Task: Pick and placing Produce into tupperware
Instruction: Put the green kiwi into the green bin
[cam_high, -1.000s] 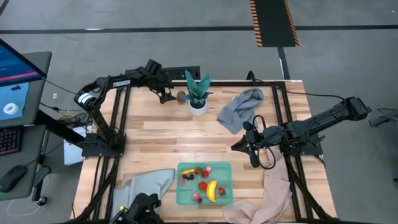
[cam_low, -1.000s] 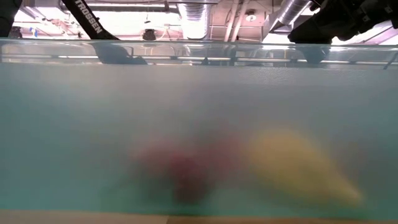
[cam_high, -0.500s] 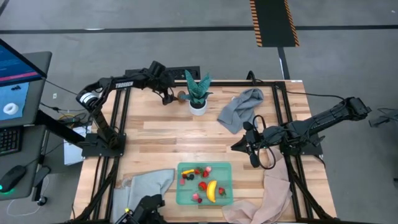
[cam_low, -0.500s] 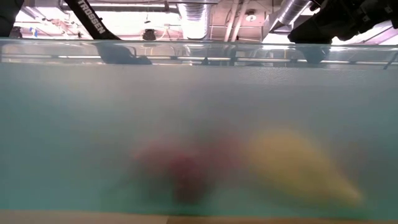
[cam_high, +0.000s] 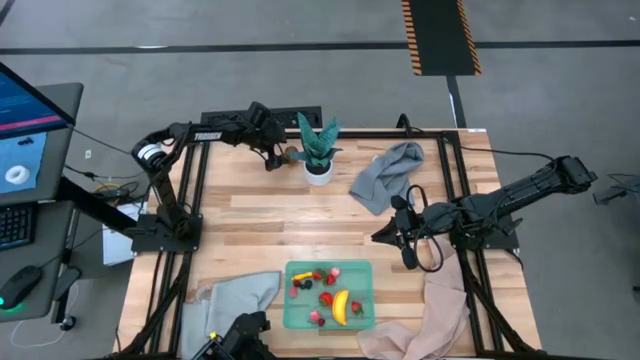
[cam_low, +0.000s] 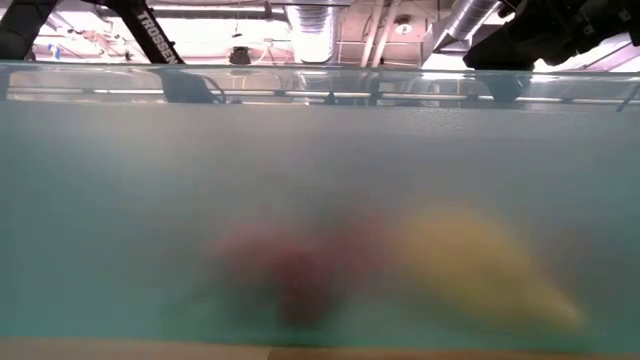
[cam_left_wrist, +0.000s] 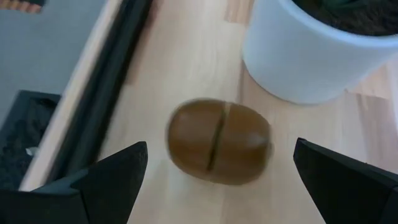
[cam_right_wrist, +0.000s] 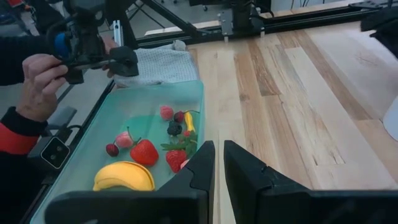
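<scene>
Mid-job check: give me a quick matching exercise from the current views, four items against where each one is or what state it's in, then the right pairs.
Items
1. brown round piece
2. banana
3. left gripper
4. right gripper

Places or states
A. lying in the tupperware among the strawberries
B. fingers nearly together, over bare wood beside the container
C. on the table by the white pot, not yet picked
D. open, at the table's far edge, fingers either side of a fruit

Pairs: 1-C, 2-A, 3-D, 4-B
</scene>
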